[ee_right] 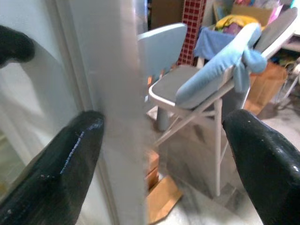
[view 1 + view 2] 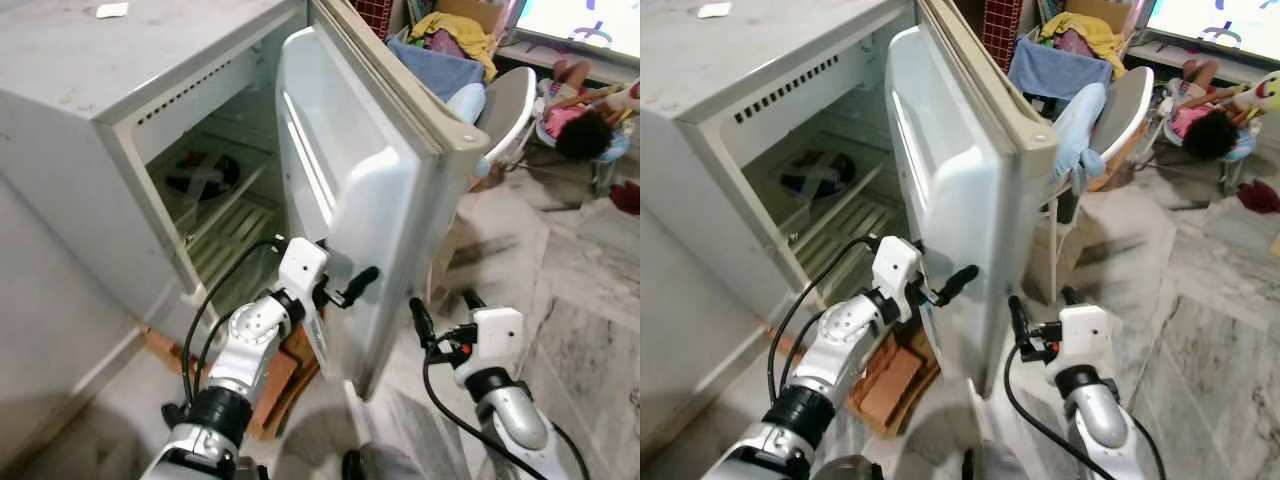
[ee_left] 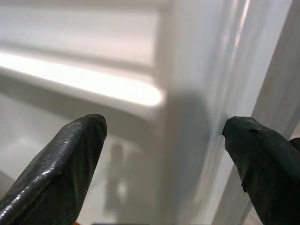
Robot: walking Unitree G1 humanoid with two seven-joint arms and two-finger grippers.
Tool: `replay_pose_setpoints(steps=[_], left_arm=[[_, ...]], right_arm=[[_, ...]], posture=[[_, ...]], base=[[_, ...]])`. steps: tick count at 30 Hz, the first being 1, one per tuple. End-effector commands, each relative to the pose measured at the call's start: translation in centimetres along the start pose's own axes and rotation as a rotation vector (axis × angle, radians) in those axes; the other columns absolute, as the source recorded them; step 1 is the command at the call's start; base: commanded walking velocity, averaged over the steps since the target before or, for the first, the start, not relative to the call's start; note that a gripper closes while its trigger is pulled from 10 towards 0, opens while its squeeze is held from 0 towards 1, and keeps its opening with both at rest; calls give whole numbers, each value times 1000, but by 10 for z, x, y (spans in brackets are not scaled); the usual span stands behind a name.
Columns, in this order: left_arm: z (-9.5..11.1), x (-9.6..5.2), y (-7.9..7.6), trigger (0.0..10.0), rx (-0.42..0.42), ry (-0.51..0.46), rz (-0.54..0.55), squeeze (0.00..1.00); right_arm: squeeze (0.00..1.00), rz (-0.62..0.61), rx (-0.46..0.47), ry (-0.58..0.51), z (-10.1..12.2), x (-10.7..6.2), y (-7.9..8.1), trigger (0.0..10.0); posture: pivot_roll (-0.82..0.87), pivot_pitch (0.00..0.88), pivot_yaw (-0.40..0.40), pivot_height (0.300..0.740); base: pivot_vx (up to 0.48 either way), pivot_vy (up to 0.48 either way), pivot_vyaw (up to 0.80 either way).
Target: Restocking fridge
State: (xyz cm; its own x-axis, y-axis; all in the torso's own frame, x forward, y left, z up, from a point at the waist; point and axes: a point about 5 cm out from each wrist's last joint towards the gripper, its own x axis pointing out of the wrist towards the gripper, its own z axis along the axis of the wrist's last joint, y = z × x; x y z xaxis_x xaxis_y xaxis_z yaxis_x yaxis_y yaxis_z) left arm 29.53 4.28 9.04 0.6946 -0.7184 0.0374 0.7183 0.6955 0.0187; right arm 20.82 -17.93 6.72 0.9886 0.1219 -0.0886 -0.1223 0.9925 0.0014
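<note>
Fridge (image 2: pixel 120 130), a small grey-white unit, stands with its door (image 2: pixel 370 200) swung wide open toward the robot, the pale inner liner and its moulded door shelf facing the cabinet. Inside the cabinet, white slatted shelves are visible, with a dark item (image 2: pixel 200 178) lying on the upper one; what it is cannot be made out. The left gripper (image 2: pixel 345 292) sits at the lower edge of the door, its black fingers (image 3: pixel 70 154) spread apart on either side of the liner's inner rim, one fingertip just at the door's surface. The right gripper (image 2: pixel 440 320) hovers beside the outer edge of the door, fingers (image 1: pixel 70 159) parted wide, holding nothing. Flattened brown cardboard (image 2: pixel 890 385) lies on the floor under the fridge's front corner. Behind the door stands a grey folding chair (image 1: pixel 197 89) draped with a light blue cloth (image 1: pixel 225 65), on a marble-patterned floor (image 2: pixel 560 280). A small child or doll lies in a low seat in the far corner, near a bright screen.
</note>
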Motion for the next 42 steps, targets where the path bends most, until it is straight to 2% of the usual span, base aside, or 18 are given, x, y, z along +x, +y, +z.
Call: replay_pose_setpoints(steps=[1,5,8,9,11,12,13,16,21,28,38,42], left_arm=[[0,-12,13,10000,-3,-4,80,0],[-10,-34,31,10000,29,57,231,0],[-15,-57,48,10000,64,94,380,0],[-17,-75,58,10000,86,115,485,0],[-18,-80,61,10000,90,121,511,0],[-20,-96,67,10000,91,130,595,0],[-20,-103,69,10000,97,131,628,0],[-20,-118,66,10000,114,146,642,0],[-21,-115,54,10000,117,151,570,0],[-14,-103,53,10000,107,134,572,0],[-13,-107,55,10000,121,151,591,0],[-10,-114,59,10000,139,156,645,0]], right_arm=[[0,16,4,-6,5,2,7,10000],[0,-13,-5,21,8,1,5,10000],[0,-44,-11,30,8,1,2,10000],[0,-56,-12,38,8,0,1,10000],[0,-59,-11,40,8,0,1,10000],[0,-61,-12,44,7,0,0,10000],[0,-61,-12,46,6,0,-1,10000],[0,-65,-14,57,5,2,-2,10000],[0,-71,-14,67,4,5,-3,10000],[0,-92,-15,73,1,4,-5,10000],[0,-101,-17,88,-6,6,-8,10000],[0,-96,-19,91,-8,7,-10,10000]], posture=[[-74,37,-19,740],[-58,38,-15,740],[-50,41,-15,740],[-42,42,-18,740],[-42,42,-18,740],[-31,44,-23,740],[-27,44,-26,740],[-18,44,-32,740],[-9,37,-34,740],[-19,34,-26,740],[0,33,-27,740],[15,42,-24,740]], base=[[0,0,0],[0,0,0],[0,0,0],[0,0,0],[0,0,0],[0,0,0],[0,0,0],[0,0,0],[0,0,0],[0,-195,0],[0,-24,0],[0,0,0]])
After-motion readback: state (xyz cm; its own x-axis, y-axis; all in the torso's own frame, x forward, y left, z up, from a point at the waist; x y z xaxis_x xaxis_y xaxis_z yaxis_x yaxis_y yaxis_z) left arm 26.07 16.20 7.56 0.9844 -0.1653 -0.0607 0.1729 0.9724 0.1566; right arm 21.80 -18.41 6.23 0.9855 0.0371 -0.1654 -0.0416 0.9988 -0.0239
